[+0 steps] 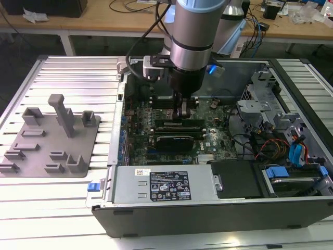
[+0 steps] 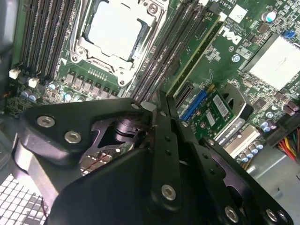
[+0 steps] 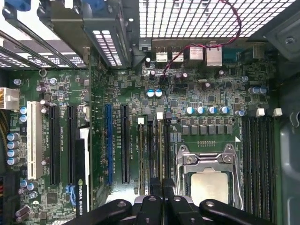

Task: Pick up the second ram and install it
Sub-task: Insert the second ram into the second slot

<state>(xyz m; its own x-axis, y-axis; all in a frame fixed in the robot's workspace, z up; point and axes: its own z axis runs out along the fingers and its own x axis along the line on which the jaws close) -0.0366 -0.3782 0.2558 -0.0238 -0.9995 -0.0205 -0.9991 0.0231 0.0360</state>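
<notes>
Second ram (image 3: 161,150) stands edge-up among the memory slots inside the case, right at your gripper (image 3: 162,183). In the first wrist view its thin top edge runs straight into the narrow gap between the fingertips (image 3: 155,187). By my reading, your jaws are clenched on the second ram near its middle; whether it is seated, I cannot tell. In the exterior view its long axis runs 9 to 3 o'clock, with the processor socket (image 3: 208,183) on its 12 o'clock side and the black expansion card (image 1: 177,140) toward 6. It shows as a pale green sliver, and a similar stick (image 3: 142,159) sits two slots away.
</notes>
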